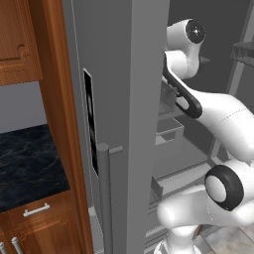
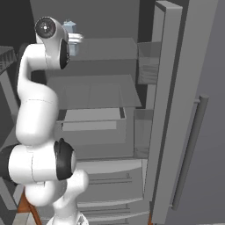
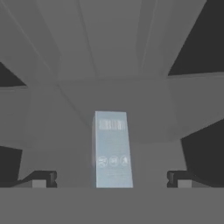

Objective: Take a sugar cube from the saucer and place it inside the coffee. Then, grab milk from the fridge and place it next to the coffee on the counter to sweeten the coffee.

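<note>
- Step in hand, as I judge it: reaching into the open fridge (image 2: pixel 110 94) for the milk (image 3: pixel 112 151).
- Milk stands upright on an upper fridge shelf (image 2: pixel 103 48), toward the back. In the right base view its gabled top (image 2: pixel 69 25) pokes out just beside my upper arm joint.
- My claw (image 3: pixel 112 180) is wide open, holding nothing. Fingertips (image 3: pixel 41 179) sit either side of the carton in the hand view, not touching it.
- Carton is dead centre between the tips, so alignment looks good. I'd push straight in along the shelf, no roll.
- Close on the flat side faces, mid-body rather than up at the gable, so it can't tip or slip.
- Then lift slightly before backing out, to clear the shelf lip and the door bins (image 2: pixel 147 61).
- Watch the open fridge door (image 2: pixel 176 110) to the milk's right; my elbow is already close inside the cavity.
- Carton: pale blue-white, rectangular, smooth flat faces with faint print. Likely light and a bit crushable, so a moderate squeeze.
- Fridge: plain matte grey, flat shelves, long bar handle (image 1: pixel 105 198), narrow black panel (image 1: pixel 90 124) on its open left door.
- Tabletop (image 1: pixel 27 163) to the left of the fridge: black marble look, white veins, over brown wood cabinets (image 1: pixel 42 223).
</note>
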### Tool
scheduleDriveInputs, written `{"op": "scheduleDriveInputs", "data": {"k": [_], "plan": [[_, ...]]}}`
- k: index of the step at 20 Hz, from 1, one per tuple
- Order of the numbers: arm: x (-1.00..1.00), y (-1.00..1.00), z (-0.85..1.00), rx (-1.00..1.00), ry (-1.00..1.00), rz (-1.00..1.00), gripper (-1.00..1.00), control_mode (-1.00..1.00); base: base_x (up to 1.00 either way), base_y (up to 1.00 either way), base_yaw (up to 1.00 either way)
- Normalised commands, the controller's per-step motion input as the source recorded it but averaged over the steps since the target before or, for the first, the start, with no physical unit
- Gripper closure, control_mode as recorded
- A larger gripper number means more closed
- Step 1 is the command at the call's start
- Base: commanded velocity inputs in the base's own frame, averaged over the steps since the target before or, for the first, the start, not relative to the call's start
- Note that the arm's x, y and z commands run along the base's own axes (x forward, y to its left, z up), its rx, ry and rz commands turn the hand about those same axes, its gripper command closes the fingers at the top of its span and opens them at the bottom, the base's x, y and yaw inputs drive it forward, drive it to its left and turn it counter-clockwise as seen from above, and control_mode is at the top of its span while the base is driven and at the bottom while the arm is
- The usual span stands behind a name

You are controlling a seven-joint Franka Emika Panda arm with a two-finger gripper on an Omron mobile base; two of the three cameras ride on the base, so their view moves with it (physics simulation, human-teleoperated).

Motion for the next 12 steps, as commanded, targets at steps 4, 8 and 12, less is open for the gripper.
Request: {"op": "scheduleDriveInputs", "data": {"k": [4, 8, 12], "plan": [[0.4, 0.14, -0.01, -0.01, 0.0, 0.0, -1.0, -1.0, 0.0, 0.0, 0.0], [0.44, 0.11, -0.03, 0.0, 0.0, 0.0, -1.0, -1.0, 0.0, 0.0, 0.0], [0.43, 0.08, -0.04, 0.0, 0.0, 0.0, -1.0, -1.0, 0.0, 0.0, 0.0]]}}
